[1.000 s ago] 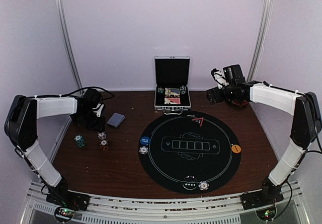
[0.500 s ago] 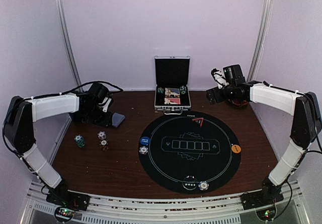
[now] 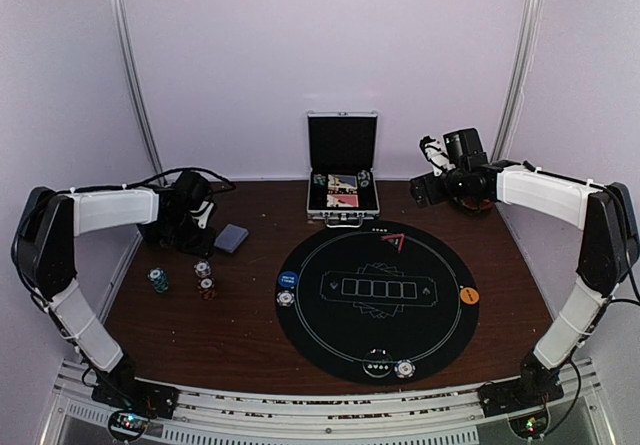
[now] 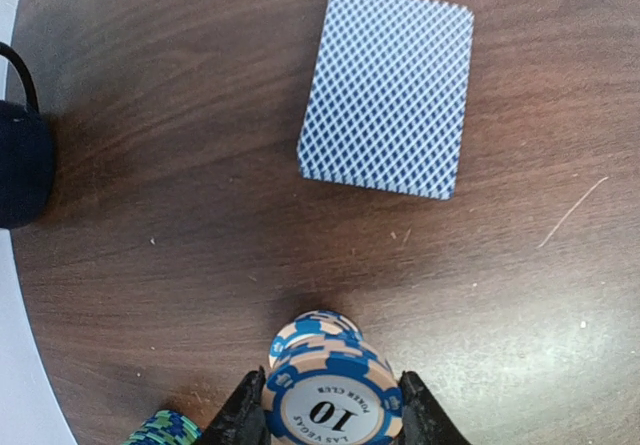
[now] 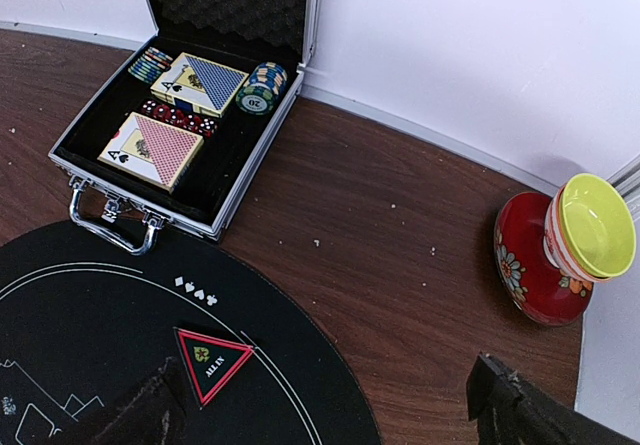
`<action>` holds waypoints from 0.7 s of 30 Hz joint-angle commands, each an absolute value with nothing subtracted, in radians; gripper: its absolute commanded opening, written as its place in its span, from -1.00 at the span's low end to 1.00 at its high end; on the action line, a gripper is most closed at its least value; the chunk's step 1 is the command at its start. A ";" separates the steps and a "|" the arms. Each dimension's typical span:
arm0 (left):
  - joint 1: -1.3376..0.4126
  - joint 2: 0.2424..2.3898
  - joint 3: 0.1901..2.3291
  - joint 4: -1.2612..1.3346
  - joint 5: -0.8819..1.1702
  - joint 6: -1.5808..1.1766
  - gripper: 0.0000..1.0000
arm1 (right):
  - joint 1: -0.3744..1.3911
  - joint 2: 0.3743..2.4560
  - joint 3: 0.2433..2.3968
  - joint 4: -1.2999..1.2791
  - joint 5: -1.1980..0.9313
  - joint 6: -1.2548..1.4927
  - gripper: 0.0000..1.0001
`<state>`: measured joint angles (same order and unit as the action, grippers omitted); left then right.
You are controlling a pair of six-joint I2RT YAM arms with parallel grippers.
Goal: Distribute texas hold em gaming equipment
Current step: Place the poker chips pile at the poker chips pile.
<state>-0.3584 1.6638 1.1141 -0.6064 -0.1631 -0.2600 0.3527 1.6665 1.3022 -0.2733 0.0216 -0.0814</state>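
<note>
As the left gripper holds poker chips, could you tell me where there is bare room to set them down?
Bare wood lies between the card deck and the open case, and in the near-left corner, between the three chip stacks and the table edge. It is crowded left of the round mat, around those stacks.

Card deck (image 4: 388, 90) back was a blue-on-white diamond lattice. Chip marked 10 (image 4: 333, 405) had blue and pale peach edge stripes, a white face and black numerals; second chip (image 4: 165, 430) was green-and-blue striped. Table (image 4: 150, 215) was dark brown wood grain, mug (image 4: 22, 165) navy. Case (image 5: 258, 140) was silver, lined black, with a blue-lattice card pack (image 5: 200, 82), a red-lattice card pack (image 5: 150, 150) and red dice (image 5: 178, 117). Mat (image 5: 90, 305) was black with thin white lines and a red-edged triangle (image 5: 212, 362). Vase (image 5: 530, 265) was red, floral, yellow-green inside. Blue button (image 3: 288, 278), orange button (image 3: 469, 294).
</note>
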 commanded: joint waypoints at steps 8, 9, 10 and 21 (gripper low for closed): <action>-0.344 1.715 1.081 -0.584 -0.193 -0.259 -0.61 | 0.348 1.660 1.305 -0.276 0.018 -0.085 1.00; -0.345 1.717 1.079 -0.584 -0.198 -0.259 -0.61 | 0.348 1.660 1.305 -0.277 0.018 -0.085 1.00; -0.345 1.717 1.076 -0.586 -0.201 -0.261 -0.61 | 0.348 1.660 1.305 -0.277 0.017 -0.084 1.00; -0.342 1.737 1.079 -0.583 -0.208 -0.253 -0.61 | 0.347 1.660 1.305 -0.278 0.014 -0.085 1.00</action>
